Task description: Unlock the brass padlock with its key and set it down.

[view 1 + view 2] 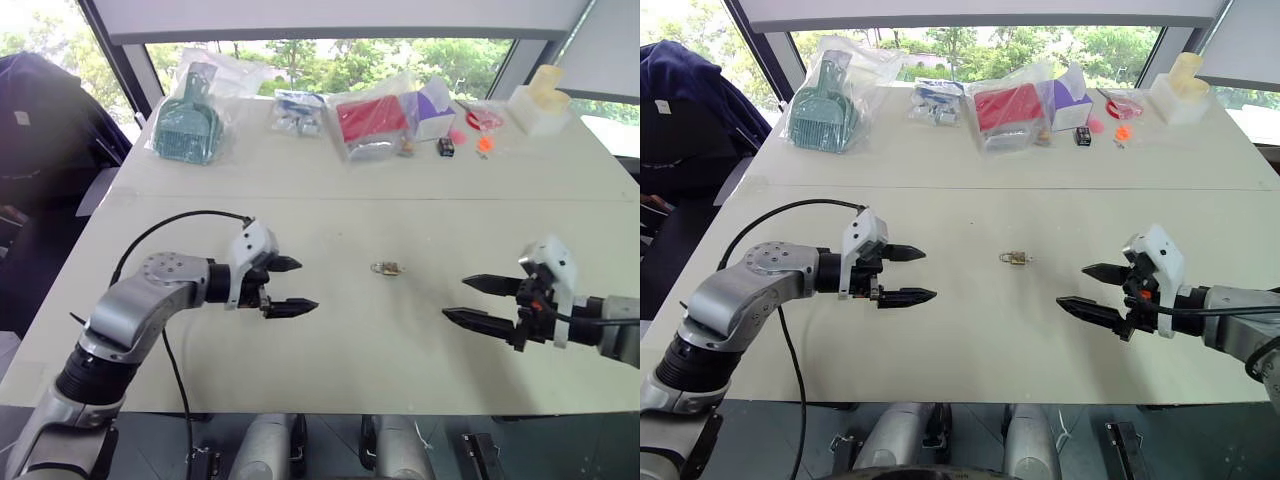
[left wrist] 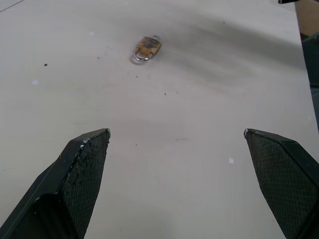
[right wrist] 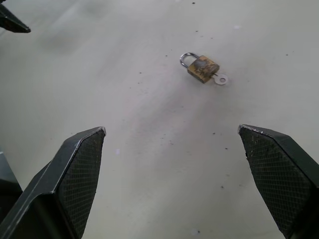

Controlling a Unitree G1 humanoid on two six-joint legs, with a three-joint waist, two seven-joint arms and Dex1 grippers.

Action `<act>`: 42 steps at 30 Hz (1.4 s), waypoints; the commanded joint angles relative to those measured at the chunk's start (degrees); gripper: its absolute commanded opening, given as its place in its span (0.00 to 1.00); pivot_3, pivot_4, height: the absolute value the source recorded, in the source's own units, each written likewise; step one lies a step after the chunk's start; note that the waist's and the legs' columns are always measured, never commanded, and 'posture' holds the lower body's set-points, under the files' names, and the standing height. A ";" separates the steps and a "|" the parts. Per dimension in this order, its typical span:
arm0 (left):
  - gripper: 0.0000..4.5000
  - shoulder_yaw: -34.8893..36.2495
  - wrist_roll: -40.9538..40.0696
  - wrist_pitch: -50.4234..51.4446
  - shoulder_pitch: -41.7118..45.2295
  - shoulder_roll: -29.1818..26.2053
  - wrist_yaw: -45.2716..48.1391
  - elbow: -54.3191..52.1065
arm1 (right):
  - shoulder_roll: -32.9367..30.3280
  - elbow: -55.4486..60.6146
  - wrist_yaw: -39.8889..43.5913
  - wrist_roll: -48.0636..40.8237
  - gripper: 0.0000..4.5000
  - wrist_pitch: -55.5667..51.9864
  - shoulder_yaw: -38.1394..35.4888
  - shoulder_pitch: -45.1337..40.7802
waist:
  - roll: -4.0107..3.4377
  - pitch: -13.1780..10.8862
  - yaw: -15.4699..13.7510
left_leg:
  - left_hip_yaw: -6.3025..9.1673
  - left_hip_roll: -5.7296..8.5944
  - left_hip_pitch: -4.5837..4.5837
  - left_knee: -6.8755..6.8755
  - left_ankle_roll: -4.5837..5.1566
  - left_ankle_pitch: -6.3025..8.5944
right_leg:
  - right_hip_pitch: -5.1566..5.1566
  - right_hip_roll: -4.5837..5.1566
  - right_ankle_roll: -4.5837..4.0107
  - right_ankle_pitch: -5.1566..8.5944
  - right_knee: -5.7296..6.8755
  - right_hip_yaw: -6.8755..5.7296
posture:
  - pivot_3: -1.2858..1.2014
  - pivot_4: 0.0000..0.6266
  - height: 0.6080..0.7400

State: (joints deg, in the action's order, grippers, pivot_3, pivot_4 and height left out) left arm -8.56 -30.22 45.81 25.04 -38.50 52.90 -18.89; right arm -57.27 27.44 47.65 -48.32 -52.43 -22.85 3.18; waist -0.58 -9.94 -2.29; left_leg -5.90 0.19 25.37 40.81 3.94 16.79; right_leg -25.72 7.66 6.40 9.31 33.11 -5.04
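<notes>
A: I log the brass padlock (image 1: 387, 268) lying flat on the bare tabletop (image 1: 330, 350), mid-field, between the two arms and touching neither.

B: Key?

A: From the right wrist view I see a small silvery key (image 3: 220, 79) sticking out of the lock body, at the end opposite the shackle. I cannot tell whether the shackle is latched.

B: Hand states?

A: Left hand (image 1: 290, 286) hovers above the tabletop with fingers spread wide, nothing between them. Right hand (image 1: 478, 300) likewise: fingers apart, empty, pointing inward toward the lock. Both sit well apart from it.

B: Background?

A: Bagged items along the far edge: a green brush (image 1: 186, 125), a red box (image 1: 372, 120).
</notes>
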 commanded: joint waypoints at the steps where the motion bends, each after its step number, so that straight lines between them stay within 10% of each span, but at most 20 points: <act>1: 1.00 0.93 0.29 -1.39 0.22 -0.47 -0.08 -2.06 | 0.48 1.28 -0.10 0.25 0.98 1.08 0.01 -1.17 | 0.00 0.00 0.03 | 0.00 0.00 0.00 0.00 -0.01 0.00 | 0.00 0.00 0.00 0.00 0.00 0.00 | 0.52 0.24 0.96; 20: 1.00 -0.93 8.16 -4.81 2.42 2.40 -7.74 4.61 | 2.94 1.19 -2.26 0.73 0.98 1.06 3.10 -3.45 | 0.00 0.00 0.01 | 0.00 0.01 -0.01 0.00 0.01 -0.02 | 0.03 0.00 0.00 0.00 0.01 0.00 | 0.52 0.24 0.96; 31: 1.00 -9.06 12.32 -10.25 12.82 -0.78 8.26 13.96 | 3.10 1.46 -7.41 -0.57 0.98 -6.50 5.88 -8.86 | 0.01 -0.01 -0.33 | 0.00 0.01 0.01 0.01 0.00 -0.03 | -0.01 0.02 -0.01 0.00 0.02 -0.02 | 0.52 0.24 0.96; 42: 1.00 -25.29 29.78 -29.93 42.69 24.85 16.89 57.95 | 6.58 5.36 -11.90 2.66 0.98 -3.92 -0.88 1.33 | 0.09 -0.04 -0.89 | -0.07 0.07 0.10 0.20 0.31 0.08 | 0.05 0.04 0.01 -0.01 -0.06 -0.02 | 0.52 0.24 0.96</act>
State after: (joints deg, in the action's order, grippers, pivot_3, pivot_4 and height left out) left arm -33.38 -2.33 19.34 64.73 -15.77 69.02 33.37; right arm -51.24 30.86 36.56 -45.74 -57.20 -21.54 4.20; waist -0.50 -9.98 -3.18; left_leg -5.95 0.26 25.47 41.01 4.27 16.88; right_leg -25.66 7.69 6.42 9.31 33.06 -5.06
